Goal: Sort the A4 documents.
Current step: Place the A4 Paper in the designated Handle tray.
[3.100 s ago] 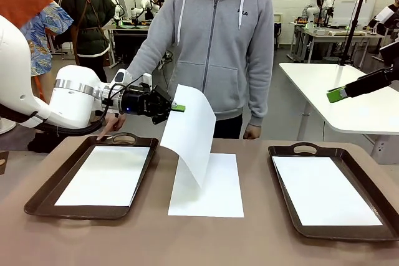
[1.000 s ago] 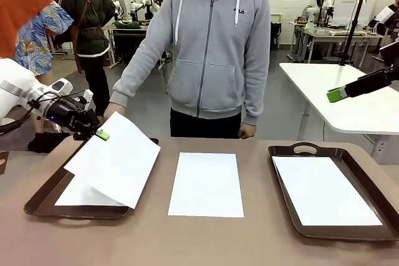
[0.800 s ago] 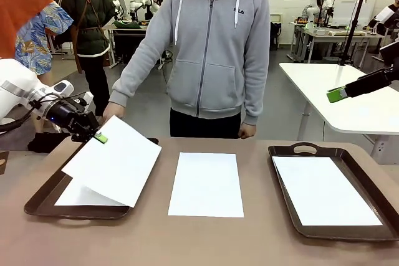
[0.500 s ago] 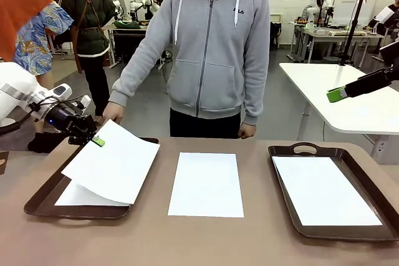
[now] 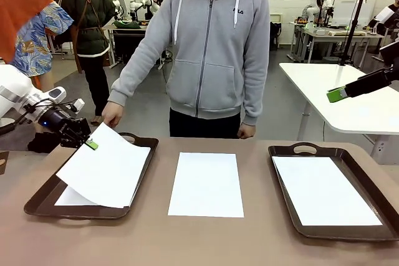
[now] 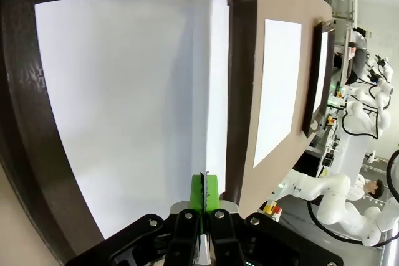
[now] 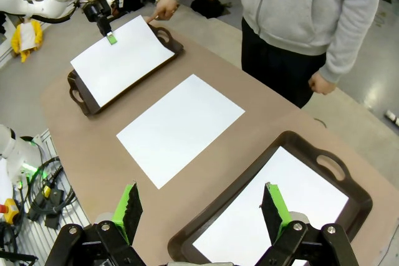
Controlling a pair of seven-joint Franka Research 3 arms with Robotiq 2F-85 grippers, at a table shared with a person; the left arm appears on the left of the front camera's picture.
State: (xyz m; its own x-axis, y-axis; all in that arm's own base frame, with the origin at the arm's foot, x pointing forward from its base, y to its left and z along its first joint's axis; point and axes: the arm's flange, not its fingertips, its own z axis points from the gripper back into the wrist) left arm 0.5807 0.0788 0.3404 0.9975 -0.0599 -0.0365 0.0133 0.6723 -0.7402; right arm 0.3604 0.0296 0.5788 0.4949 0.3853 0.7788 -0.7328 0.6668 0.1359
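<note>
The left gripper [image 5: 89, 143], clamped on an edge of the lifted sheet [image 5: 106, 169], has sunk lower over the left tray [image 5: 37, 199], paper sagging over the tray's own sheet [image 5: 70, 198]; right of that tray lies a loose sheet [image 5: 206, 184], and farther right the right gripper [image 7: 202, 207] gapes wide.

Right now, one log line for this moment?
left fingers: shut on held sheet above left tray | right fingers: open, empty | middle sheet: flat on table

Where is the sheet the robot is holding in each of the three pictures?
Front view: held sheet, left, over the left tray.
Left wrist view: held sheet edge-on up the middle, from the left gripper.
Right wrist view: top left.
Shared landmark: the loose sheet lying beside that tray.
</note>
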